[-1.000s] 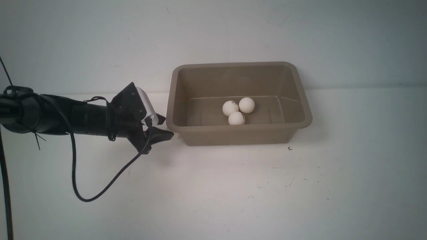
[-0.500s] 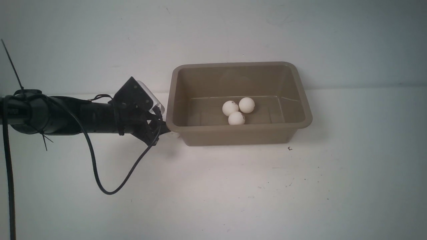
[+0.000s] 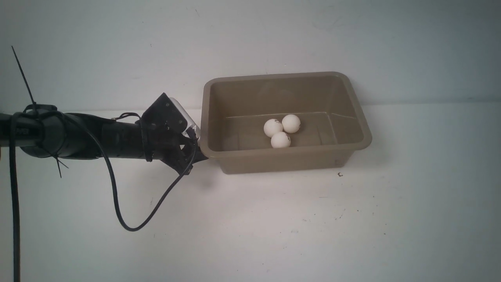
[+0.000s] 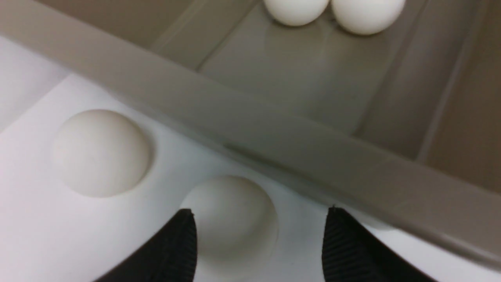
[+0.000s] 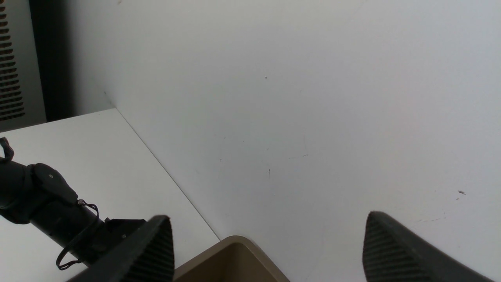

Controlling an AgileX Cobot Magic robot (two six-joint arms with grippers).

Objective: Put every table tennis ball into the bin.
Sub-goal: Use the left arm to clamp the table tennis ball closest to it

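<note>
The taupe bin (image 3: 289, 150) stands at the table's middle with three table tennis balls (image 3: 280, 140) clustered on its floor. My left gripper (image 3: 199, 154) is low at the bin's left wall, touching its rim. In the left wrist view its jaws (image 4: 260, 231) stand open around a white ball (image 4: 231, 215) on the table, which lies close to one finger with a gap to the other. A second loose ball (image 4: 100, 152) rests further off beside the bin's rim (image 4: 274, 145). Both loose balls are hidden in the front view. My right gripper (image 5: 269, 216) is open, empty and raised high, away from the bin.
The white wall runs right behind the bin. A black cable (image 3: 129, 219) loops down from my left arm (image 3: 78, 137) to the table. A small dark speck (image 3: 340, 174) lies on the table by the bin's front right corner.
My left arm has moved right against the bin's left wall. The bin has slid a little to the right and turned slightly, its three balls with it. The cable loop has swung right.
</note>
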